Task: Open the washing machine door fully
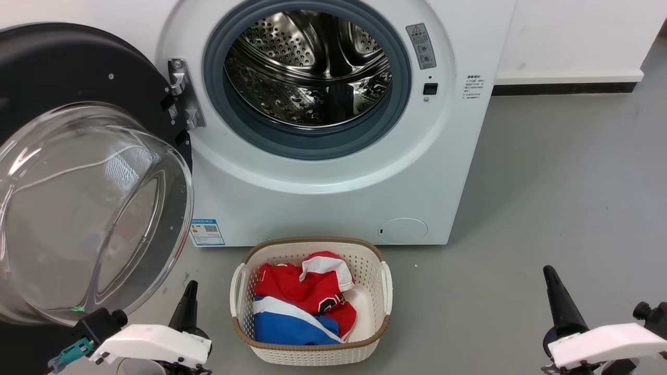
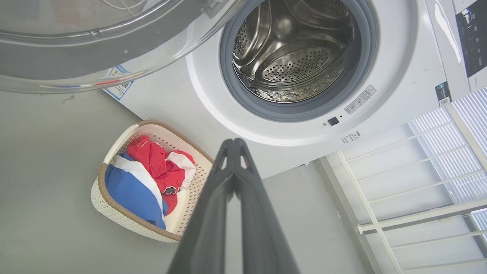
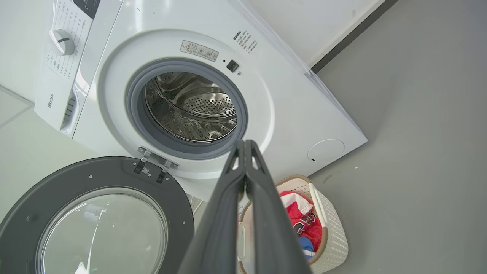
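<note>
One washing machine door [image 1: 68,62] is hanging swung wide on its hinge, left of the drum opening [image 1: 312,73] (glass bowl bulging toward the camera). The left gripper [image 2: 234,144] and right gripper [image 3: 245,144] are hovering apart from it, fingers pressed together, gripping nothing.

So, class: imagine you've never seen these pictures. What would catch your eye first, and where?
First, the washing machine door, swung wide open at the left of the head view, its clear glass bowl bulging toward the camera. Next, the shiny steel drum gaping in the front of the white machine, top centre. Below it on the grey floor stands a cream basket holding red, white and blue clothes.
</note>
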`<state>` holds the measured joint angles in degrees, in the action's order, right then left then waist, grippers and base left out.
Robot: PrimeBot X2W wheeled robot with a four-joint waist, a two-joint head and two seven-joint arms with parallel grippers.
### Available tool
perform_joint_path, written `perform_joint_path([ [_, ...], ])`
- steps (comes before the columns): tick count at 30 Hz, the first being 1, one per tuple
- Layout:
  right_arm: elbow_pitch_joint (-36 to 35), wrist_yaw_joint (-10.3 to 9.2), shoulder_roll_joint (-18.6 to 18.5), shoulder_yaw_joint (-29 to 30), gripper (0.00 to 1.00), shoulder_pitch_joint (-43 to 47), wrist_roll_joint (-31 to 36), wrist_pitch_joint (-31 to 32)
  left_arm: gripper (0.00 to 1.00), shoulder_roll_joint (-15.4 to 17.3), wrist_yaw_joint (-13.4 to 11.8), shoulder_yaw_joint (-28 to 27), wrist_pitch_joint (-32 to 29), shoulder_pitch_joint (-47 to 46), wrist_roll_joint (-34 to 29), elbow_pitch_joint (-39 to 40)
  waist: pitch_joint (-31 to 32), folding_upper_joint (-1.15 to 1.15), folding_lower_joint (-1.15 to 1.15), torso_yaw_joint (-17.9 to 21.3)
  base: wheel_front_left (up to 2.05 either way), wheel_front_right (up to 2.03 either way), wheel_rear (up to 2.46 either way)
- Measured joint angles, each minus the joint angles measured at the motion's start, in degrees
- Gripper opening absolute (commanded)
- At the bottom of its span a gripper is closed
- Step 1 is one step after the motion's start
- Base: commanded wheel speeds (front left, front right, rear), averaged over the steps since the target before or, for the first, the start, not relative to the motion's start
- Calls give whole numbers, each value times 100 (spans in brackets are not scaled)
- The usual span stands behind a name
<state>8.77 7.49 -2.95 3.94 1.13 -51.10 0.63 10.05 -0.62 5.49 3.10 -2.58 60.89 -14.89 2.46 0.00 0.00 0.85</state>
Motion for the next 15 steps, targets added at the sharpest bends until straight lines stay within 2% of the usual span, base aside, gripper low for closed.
perform_joint_path([
  [15, 131, 0, -1, 64, 0, -146, -1021, 151, 0, -177, 200, -293, -244, -76, 779, 16, -51, 0, 0, -16, 0, 0, 0],
])
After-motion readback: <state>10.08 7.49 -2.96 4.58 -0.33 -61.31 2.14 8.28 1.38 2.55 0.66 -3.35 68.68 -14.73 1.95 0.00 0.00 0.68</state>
